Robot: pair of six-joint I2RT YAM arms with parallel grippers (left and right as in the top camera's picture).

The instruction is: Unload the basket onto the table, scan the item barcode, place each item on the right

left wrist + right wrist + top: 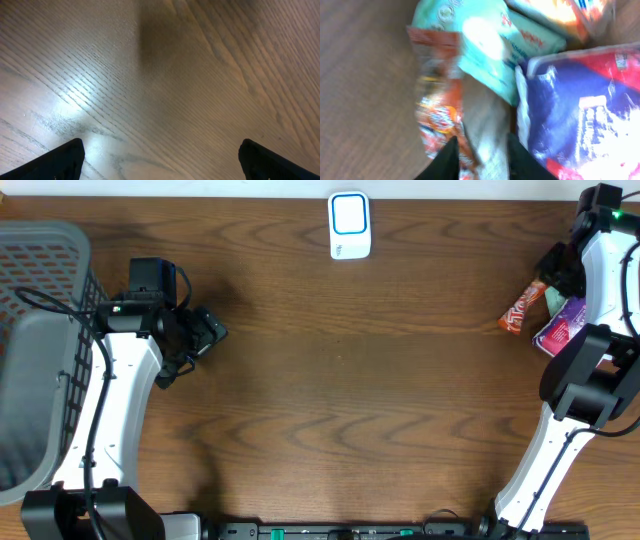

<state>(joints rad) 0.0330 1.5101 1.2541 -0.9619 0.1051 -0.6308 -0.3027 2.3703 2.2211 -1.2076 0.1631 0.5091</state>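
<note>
A pile of snack packets lies at the table's right edge. An orange-red packet (522, 309) (436, 100) is on its left side, next to a teal packet (487, 45) and a blue and purple packet (561, 330) (580, 105). My right gripper (482, 139) hangs just above the pile. Its jaws are a little apart and straddle the orange-red packet's silvery edge without clamping it. The white scanner (349, 225) with a blue-ringed window stands at the back centre. My left gripper (196, 352) (160, 160) is wide open over bare wood at the left, holding nothing.
A grey mesh basket (40, 350) fills the far left edge beside the left arm. Another packet with orange print (560, 12) lies at the back of the pile. The right arm's black links (590, 380) reach over the pile's right side.
</note>
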